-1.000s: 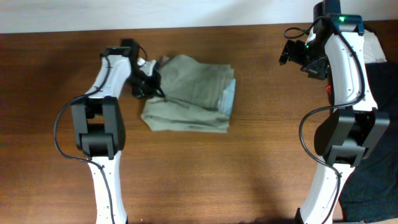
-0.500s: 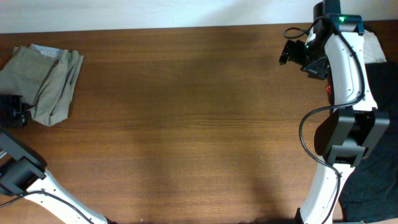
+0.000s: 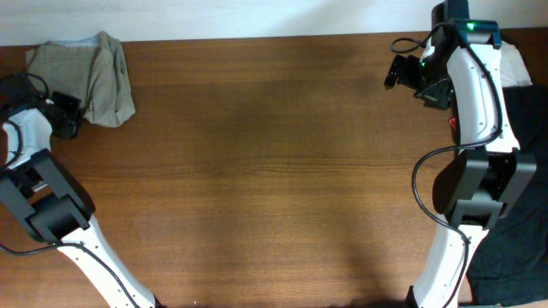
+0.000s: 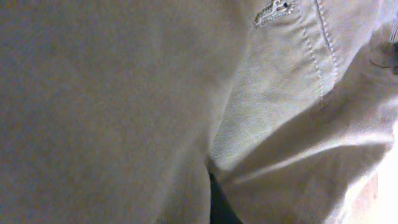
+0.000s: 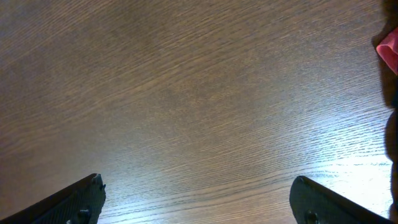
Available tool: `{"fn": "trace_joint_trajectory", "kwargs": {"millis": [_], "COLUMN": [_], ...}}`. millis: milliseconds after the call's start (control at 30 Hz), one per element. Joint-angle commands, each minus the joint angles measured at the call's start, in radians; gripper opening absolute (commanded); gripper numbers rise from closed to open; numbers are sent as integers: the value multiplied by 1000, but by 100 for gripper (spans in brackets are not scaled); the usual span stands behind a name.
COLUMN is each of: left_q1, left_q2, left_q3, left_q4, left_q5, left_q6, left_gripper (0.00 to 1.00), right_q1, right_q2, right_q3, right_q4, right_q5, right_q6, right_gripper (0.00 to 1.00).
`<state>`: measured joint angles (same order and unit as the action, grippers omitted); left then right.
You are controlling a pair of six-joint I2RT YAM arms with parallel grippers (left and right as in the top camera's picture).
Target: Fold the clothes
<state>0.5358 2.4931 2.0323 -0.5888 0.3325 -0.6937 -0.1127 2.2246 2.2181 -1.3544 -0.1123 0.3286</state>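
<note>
The khaki-beige shorts (image 3: 90,73) lie bunched and folded at the far left back corner of the table (image 3: 274,171). My left gripper (image 3: 68,115) is at their left edge, and the shorts have moved along with it. The left wrist view is filled with the shorts' fabric (image 4: 155,93), showing a seam and a buttonhole; only a dark sliver of finger (image 4: 217,205) shows, the jaws being covered. My right gripper (image 3: 401,73) hangs over bare wood at the back right. Its fingers (image 5: 199,199) are wide apart and empty.
A black garment (image 3: 524,171) hangs off the table's right edge. A white bundle (image 3: 514,58) with a red bit (image 5: 388,46) lies at the back right, behind the right arm. A white wall runs along the table's back edge.
The shorts went from the table's middle back to the far left with my left gripper, then up into the back corner. The right arm has not moved.
</note>
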Motion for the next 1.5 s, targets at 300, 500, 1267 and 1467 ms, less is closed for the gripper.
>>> {"fn": "trace_joint_trajectory", "kwargs": {"millis": [300, 500, 1267, 1467], "left_q1": [85, 82, -126, -126], "left_q2": [27, -26, -580, -580], "left_q3": [2, 24, 24, 24], "left_q4": [14, -61, -756, -756], "left_q5": [-16, 56, 176, 176], "left_q6": [162, 169, 172, 172], "left_gripper": [72, 72, 99, 99], "right_q1": [-6, -6, 1, 122], "right_q2": [-5, -5, -122, -457], "right_q3": [6, 6, 6, 6], "right_q4": [0, 0, -148, -259], "right_q5": [13, 13, -171, -164], "right_q6": [-6, -6, -98, -119], "right_gripper": [99, 99, 99, 99]}}
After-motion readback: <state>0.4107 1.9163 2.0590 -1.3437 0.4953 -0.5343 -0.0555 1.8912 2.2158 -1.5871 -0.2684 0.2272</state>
